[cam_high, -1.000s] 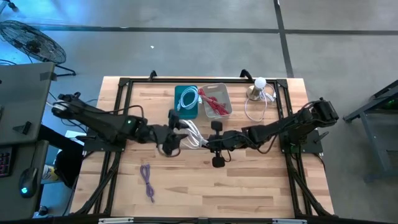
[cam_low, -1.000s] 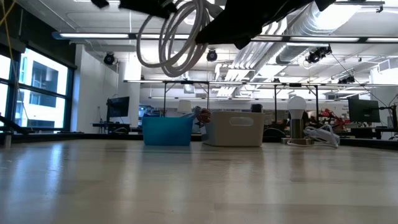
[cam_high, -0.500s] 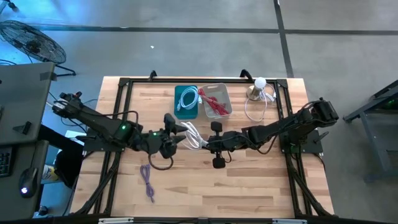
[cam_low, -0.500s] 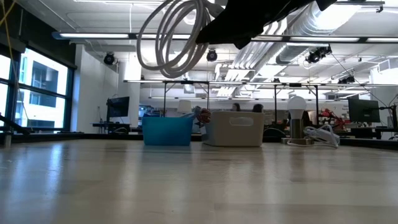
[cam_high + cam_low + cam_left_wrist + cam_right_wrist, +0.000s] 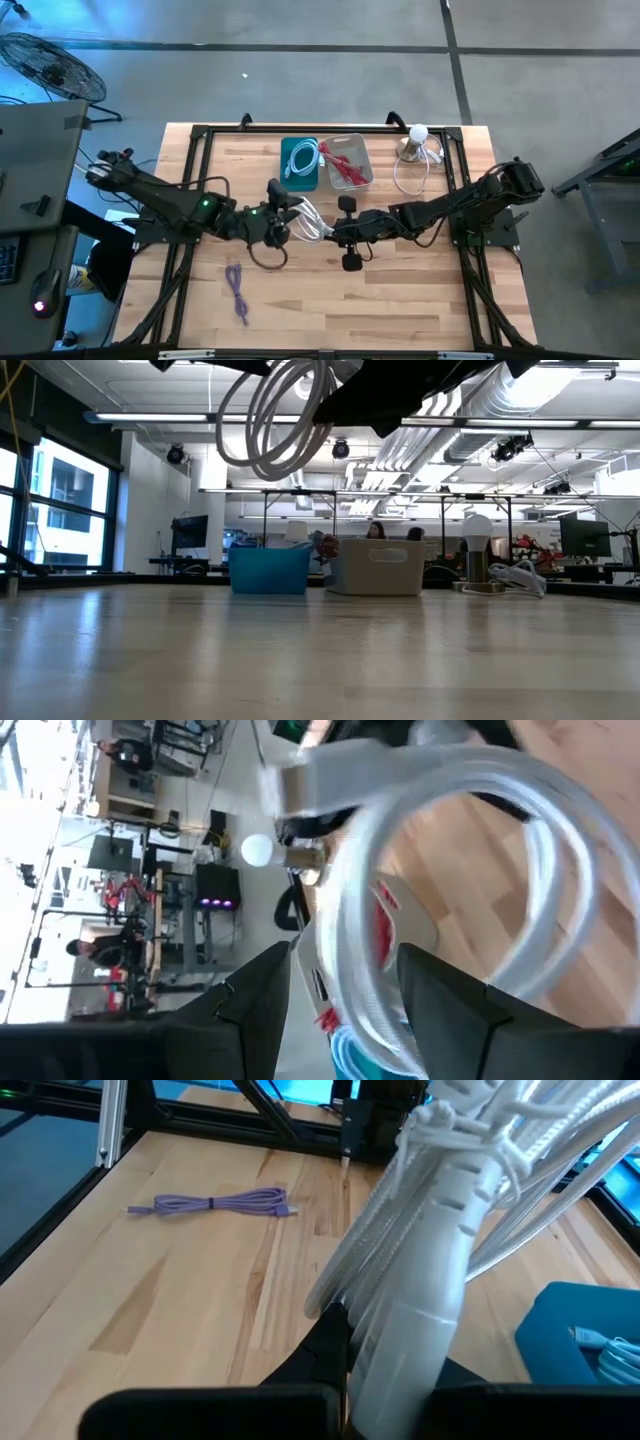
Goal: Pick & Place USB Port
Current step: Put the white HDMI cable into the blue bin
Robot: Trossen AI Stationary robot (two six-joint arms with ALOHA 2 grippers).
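here the right gripper pinches a coiled white cable up in the air over the middle of the table — the left gripper touches the coil, open or closed i cannot tell.

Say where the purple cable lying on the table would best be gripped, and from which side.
Grip the purple cable at its tied middle, coming straight down from above. It lies flat on the bare wood as a slim, bundled strand, so the hand's fingers should close across its narrow width, probably catching every strand at once. The left hand is the nearer one.
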